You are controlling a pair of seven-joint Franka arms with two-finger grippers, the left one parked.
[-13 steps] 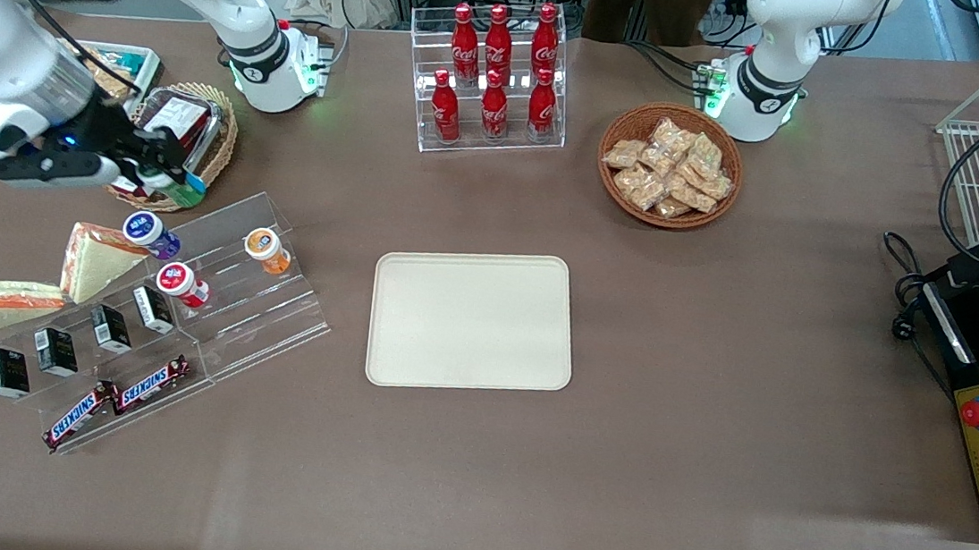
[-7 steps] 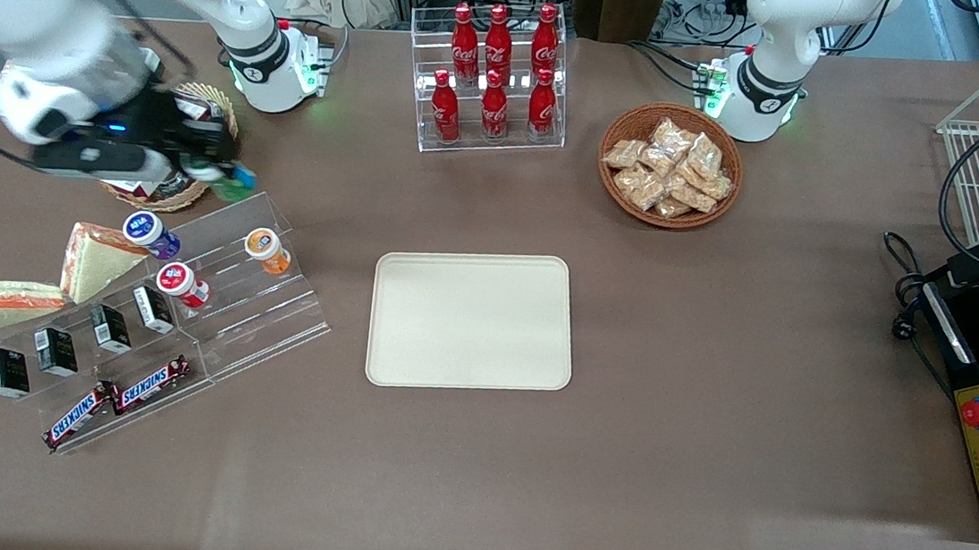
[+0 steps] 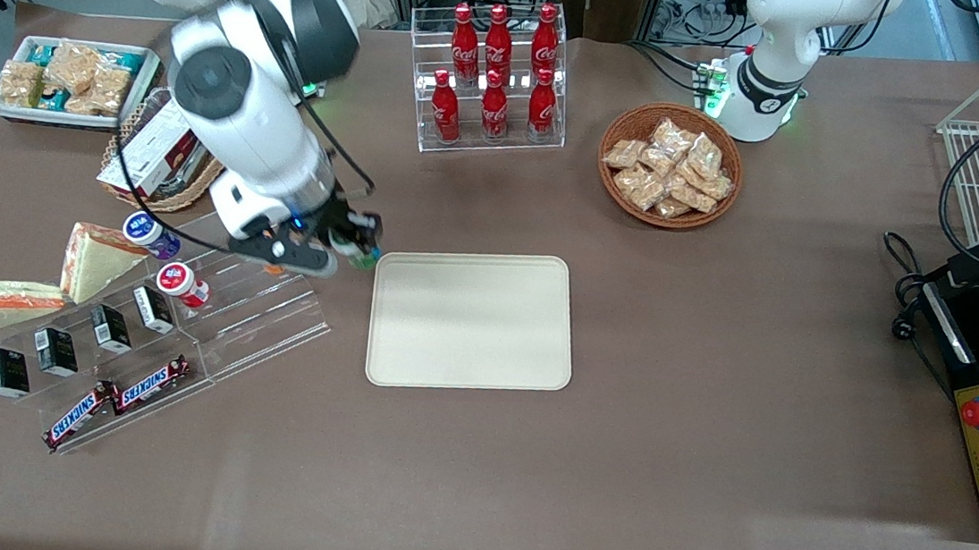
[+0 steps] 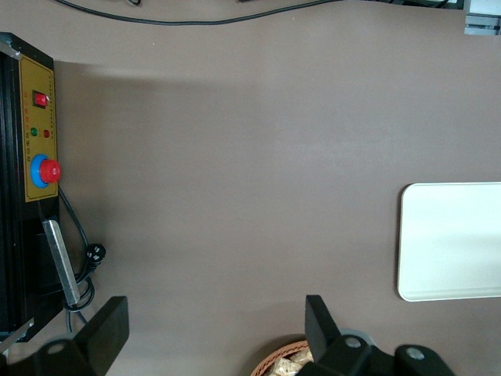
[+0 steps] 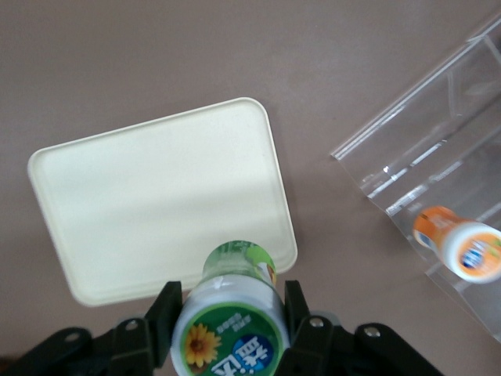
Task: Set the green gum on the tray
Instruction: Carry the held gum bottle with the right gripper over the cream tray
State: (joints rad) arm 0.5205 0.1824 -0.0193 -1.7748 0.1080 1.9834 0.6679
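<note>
Green gum (image 5: 232,313) clamped between the gripper (image 3: 355,242) fingers (image 5: 166,312), lid with sunflower label facing the wrist camera, green body pointing down toward the table. Gum is held in the air, just beside the tray (image 3: 472,320) edge on the working arm's side, near the tray corner farther from the front camera; not on the tray. In the front view only a bit of green (image 3: 362,256) shows under the fingers. Tray is flat, cream-beige, with nothing on it.

Clear acrylic stepped rack (image 3: 262,307) sits beside the tray toward the working arm's end. Orange-bodied bottle (image 5: 460,246) lies on a rack step, seen in the wrist view; in the front view the arm covers most of it. Purple-bodied bottle (image 3: 147,231) and red bottle (image 3: 180,281) on the rack too, small black boxes (image 3: 58,348) and Snickers bars (image 3: 118,401) on the lower steps nearer the front camera. Sandwiches (image 3: 96,259) beside the rack. Cola bottle stand (image 3: 492,78) and wicker basket of snack packets (image 3: 671,165) farther from the front camera than the tray. White tray of snack packets (image 3: 68,78) toward the working arm's end.
</note>
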